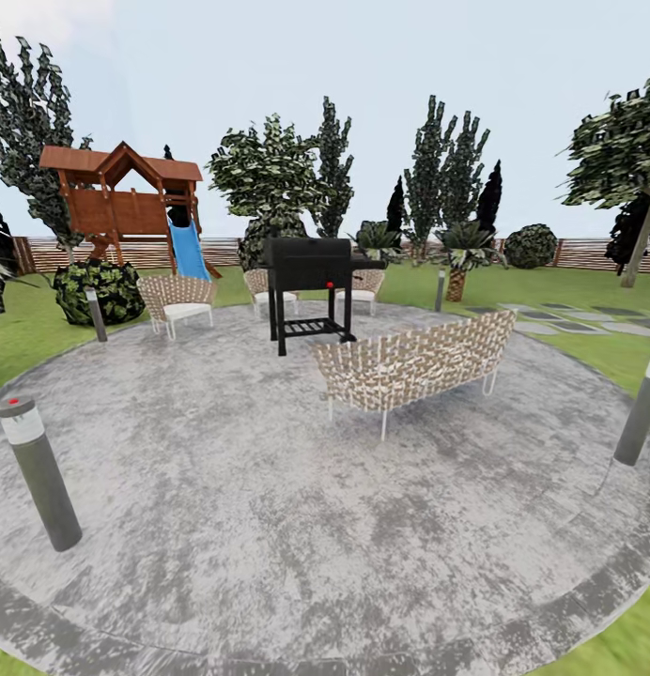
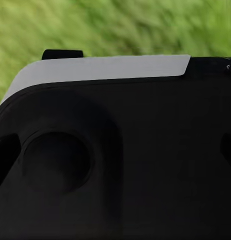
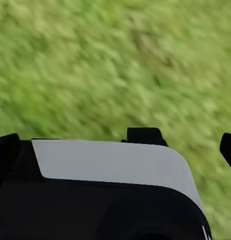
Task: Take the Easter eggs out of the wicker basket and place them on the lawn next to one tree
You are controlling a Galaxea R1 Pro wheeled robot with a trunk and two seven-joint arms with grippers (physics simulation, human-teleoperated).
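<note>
Grey paving (image 1: 269, 526) holds one grill (image 1: 306, 282), three bollards (image 1: 38, 469).

I see open paving (image 1: 269, 526) across the lower frame. A bench (image 1: 414, 361) and grill (image 1: 306, 282) block the centre, chairs (image 1: 177, 299) behind, with bollards (image 1: 38, 469) at left and right edges. Lawn (image 1: 588, 282) upper right lies open.

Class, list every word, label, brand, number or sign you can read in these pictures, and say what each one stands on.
There is no readable text in any of the three views. The black grill, the wooden play set with its blue slide, the woven bench and the grey posts carry no lettering. Both wrist views show blurred lawn and unmarked robot casing.
</note>
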